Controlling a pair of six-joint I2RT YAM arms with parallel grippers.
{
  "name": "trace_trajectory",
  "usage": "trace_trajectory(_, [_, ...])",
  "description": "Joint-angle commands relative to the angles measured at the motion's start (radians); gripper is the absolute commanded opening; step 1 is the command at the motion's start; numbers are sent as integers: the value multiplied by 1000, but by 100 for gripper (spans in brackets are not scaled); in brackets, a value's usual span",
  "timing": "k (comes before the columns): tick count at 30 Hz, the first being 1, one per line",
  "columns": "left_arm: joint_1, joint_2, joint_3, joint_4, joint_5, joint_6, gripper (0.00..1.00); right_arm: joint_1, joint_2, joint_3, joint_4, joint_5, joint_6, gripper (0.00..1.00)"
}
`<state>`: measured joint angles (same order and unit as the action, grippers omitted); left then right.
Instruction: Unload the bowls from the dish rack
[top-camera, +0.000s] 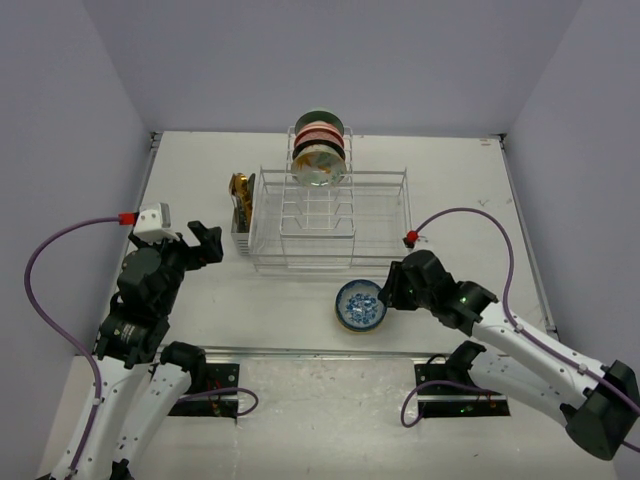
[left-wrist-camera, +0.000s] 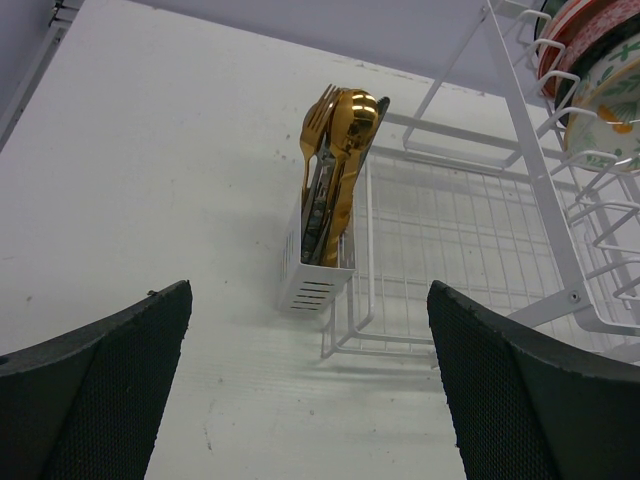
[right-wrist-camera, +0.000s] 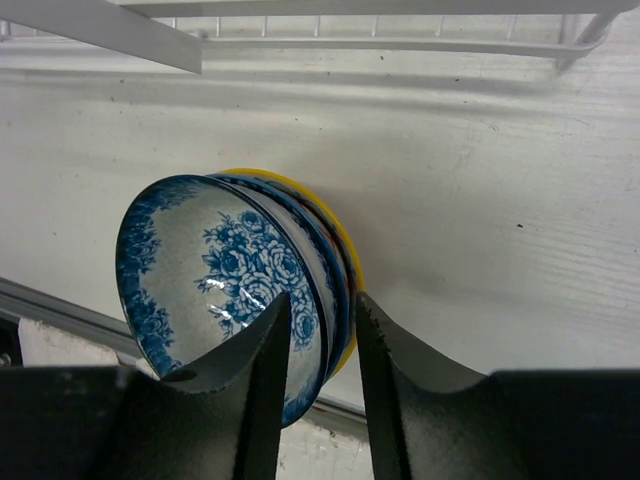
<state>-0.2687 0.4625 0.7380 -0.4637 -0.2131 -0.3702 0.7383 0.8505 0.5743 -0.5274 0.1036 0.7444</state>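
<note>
Bowls (top-camera: 320, 152) stand on edge in the far slots of the rack (top-camera: 405, 210), at least three of them, red-banded and pale green, packed close together; we catch their rims (left-wrist-camera: 600, 70) at the top right of the left wrist view too. Another blue bowl (top-camera: 360, 303) is out of the rack, on the bench (top-camera: 200, 180) just in front of its near edge. In the right wrist view this blue bowl (right-wrist-camera: 215, 265) tops a short stack with a yellow rim (right-wrist-camera: 340, 235) under it. The right claw (top-camera: 388, 290) is narrow, one finger inside the bowl and one outside, and seems clamped on the rim (right-wrist-camera: 322, 310), though we cannot tell how many of the stacked rims it pinches. The left claw (top-camera: 205, 243) hangs wide above bare bench left of the rack, holding nothing, its fingers (left-wrist-camera: 130, 380) well apart. Ahead of it a small holder (left-wrist-camera: 312, 280) of gold cutlery (left-wrist-camera: 340, 120) stands against the rack's left side.
</note>
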Motion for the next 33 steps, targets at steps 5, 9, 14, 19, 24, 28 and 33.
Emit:
trace_trajectory(5, [2, 16, 0, 36, 6, 31, 100, 0, -19, 42, -46, 87, 7, 15])
trace_trajectory(9, [2, 22, 11, 34, 33, 22, 100, 0, 4, 39, -55, 84, 13, 9])
trace_trajectory(14, [2, 100, 93, 34, 174, -19, 100, 0, -76, 90, -112, 97, 1, 21])
trace_trajectory(19, [-13, 318, 335, -30, 236, 33, 100, 1, -194, 160, -187, 125, -30, 30])
trace_trajectory(24, [-230, 583, 628, -175, -3, 111, 100, 1, -225, 229, -230, 168, -65, 39])
trace_trajectory(28, [-536, 803, 903, -334, -438, 154, 100, 1, -225, 274, -238, 172, -94, 43])
trace_trajectory(33, [-655, 990, 1023, -277, -591, 319, 100, 1, -228, 317, -261, 202, -122, 45])
